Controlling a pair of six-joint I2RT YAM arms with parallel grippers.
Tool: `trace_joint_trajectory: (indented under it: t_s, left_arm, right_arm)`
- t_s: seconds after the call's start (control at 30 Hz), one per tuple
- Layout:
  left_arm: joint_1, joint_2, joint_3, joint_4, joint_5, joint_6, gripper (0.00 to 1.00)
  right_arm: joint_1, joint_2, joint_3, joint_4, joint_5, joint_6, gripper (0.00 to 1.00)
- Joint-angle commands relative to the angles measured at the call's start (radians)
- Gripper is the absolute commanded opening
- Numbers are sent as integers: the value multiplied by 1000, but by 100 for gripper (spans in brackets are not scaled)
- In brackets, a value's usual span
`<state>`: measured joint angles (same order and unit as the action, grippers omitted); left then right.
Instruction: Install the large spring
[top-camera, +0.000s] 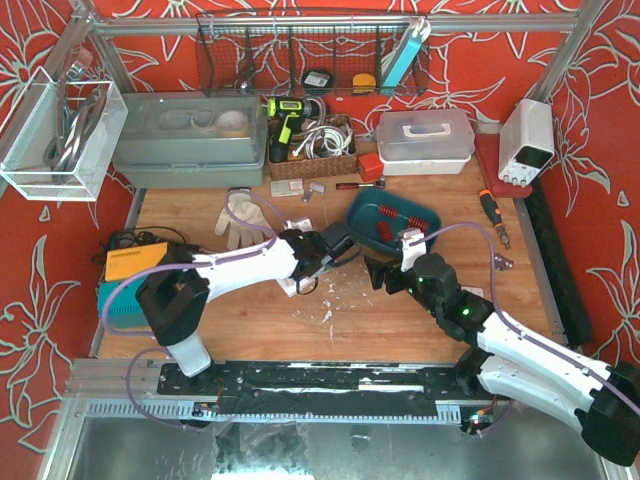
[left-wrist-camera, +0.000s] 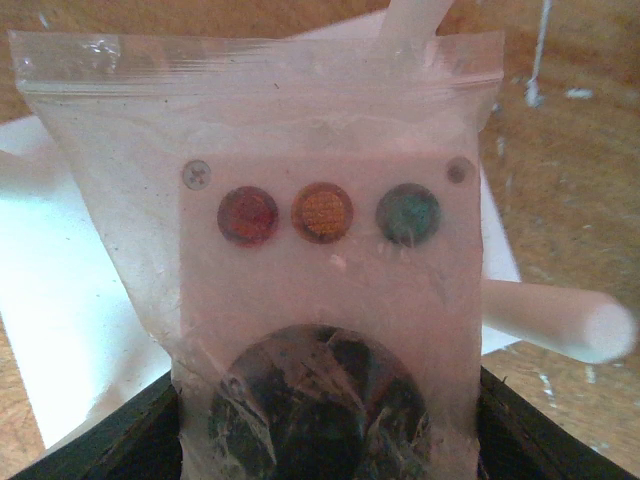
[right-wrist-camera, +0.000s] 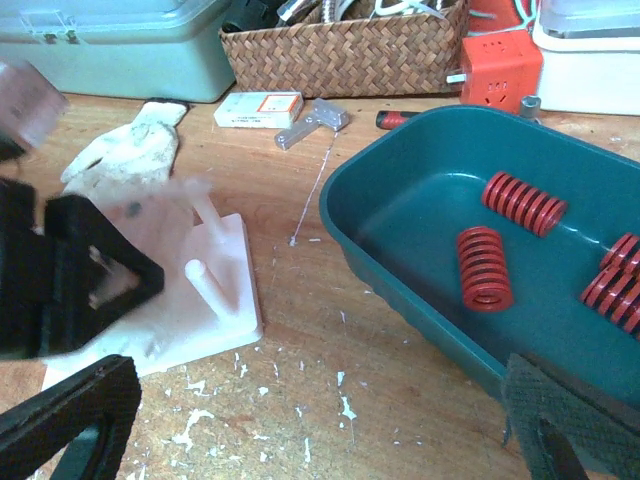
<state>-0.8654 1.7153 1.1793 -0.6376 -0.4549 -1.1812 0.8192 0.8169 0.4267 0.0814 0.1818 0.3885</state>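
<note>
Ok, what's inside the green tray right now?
Red springs lie loose in the green tray: two fully visible, more cut off at the picture's right edge. Its near corner is hidden behind a finger of the right claw.

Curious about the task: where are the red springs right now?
The red springs lie in the teal tray, just right of the table's centre in the top view, beyond the right arm's fingers and in front of the white lidded box.

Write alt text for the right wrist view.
A teal tray holding red springs fills the right; left of it, a white base with upright pegs sits on the table. The left gripper, blurred, overlaps the base's left side.
</note>
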Motion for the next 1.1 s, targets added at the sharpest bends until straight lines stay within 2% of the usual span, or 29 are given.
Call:
trace_joint_trajectory:
  t_s: [0.0,0.17,0.43,0.57,0.67,0.93,1.07]
  left_arm:
    - [-3,-105,12,16,-114,53,42]
    - [45,-187,-9,123,-171,164,37]
    - [284,-248,-105,262,-180,200,34]
    - [411,-251,-169,382,-132,194,34]
    - [475,-220,-181,476,-87,234,34]
    - [520,-40,-121,551,-21,297,38]
    - [538,46,-90,566,18,306,40]
  right_arm:
    - [6,6,-9,3,2,15,99]
    - [7,0,-14,4,11,15,99]
    - [6,7,-16,11,4,18,99]
    - [8,14,-14,11,3,17,99]
    - [7,21,-12,13,3,15,99]
    - [7,78,16,28,-11,61,99]
    - [7,138,74,-53,67,91,99]
